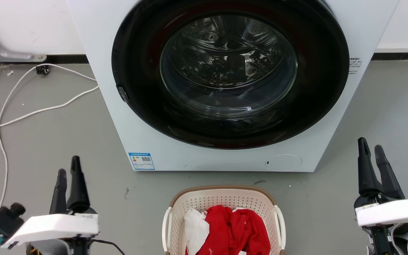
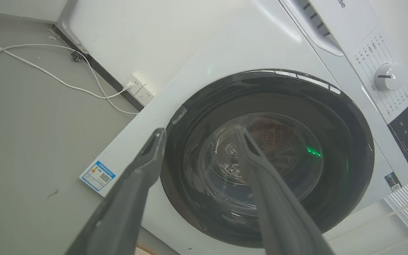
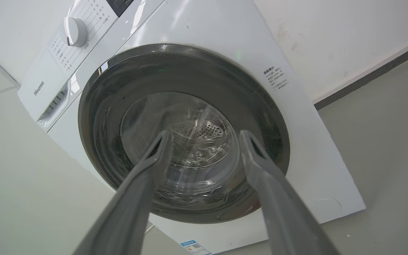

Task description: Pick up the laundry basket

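Observation:
The laundry basket (image 1: 221,199), cream-white and perforated with a brown rim and white side handles, stands on the floor at the bottom middle of the head view, holding red and white clothes. My left gripper (image 1: 68,166) hangs open well to the basket's left, fingers pointing up the view with nothing between them. Far to the basket's right, my right gripper (image 1: 371,146) is open and empty too. In the left wrist view the left gripper (image 2: 198,132) points at the washing machine door, as does the right gripper (image 3: 204,136) in the right wrist view.
A white front-loading washing machine (image 1: 225,85) with a shut dark round door stands right behind the basket. A white cable (image 1: 30,113) runs over the grey floor at the left to a wall socket (image 2: 138,88). Bare floor lies on both sides of the basket.

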You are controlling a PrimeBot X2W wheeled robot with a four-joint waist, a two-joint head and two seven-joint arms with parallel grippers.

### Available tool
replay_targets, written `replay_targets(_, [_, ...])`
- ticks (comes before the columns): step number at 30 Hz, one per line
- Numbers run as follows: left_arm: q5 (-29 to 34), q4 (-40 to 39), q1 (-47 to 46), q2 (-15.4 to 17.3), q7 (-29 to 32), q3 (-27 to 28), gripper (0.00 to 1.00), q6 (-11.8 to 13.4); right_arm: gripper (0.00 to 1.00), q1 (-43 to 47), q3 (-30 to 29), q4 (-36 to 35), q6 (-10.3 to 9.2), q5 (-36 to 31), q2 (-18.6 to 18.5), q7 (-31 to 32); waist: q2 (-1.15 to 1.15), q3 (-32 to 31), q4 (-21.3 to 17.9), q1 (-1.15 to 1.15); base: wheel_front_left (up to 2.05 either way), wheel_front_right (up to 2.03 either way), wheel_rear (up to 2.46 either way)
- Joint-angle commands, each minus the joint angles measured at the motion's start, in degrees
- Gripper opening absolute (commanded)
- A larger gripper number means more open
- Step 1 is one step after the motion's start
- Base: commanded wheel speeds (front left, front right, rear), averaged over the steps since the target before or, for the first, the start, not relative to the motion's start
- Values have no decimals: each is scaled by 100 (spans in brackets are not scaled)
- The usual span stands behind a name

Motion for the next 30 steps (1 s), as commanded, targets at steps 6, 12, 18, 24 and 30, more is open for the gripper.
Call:
replay_targets(6, [1259,-404,76,24,-145,-411,100,-3,100,-3,82,-298,12,-848,-16,-159,0,8,-2,0,0,0,0])
replay_targets(12, [2013,-554,131,197,-243,-866,100,127,100,78,128,-344,12,-1426,-16,-260,0,11,-5,0,0,0,0])
replay_targets(18, [2480,-609,123,513,-332,-1468,100,411,100,128,169,-290,12,-1938,-16,-351,0,11,-11,0,0,0,0])
replay_targets(24, [2822,-574,76,788,-412,-1918,100,658,100,165,187,-244,12,-2293,-16,-424,0,-3,-19,0,0,0,0])
replay_targets(30, [3149,-527,28,1058,-492,-2389,100,1023,100,197,215,-254,13,-2732,-15,-511,0,-30,-42,0,0,0,0])
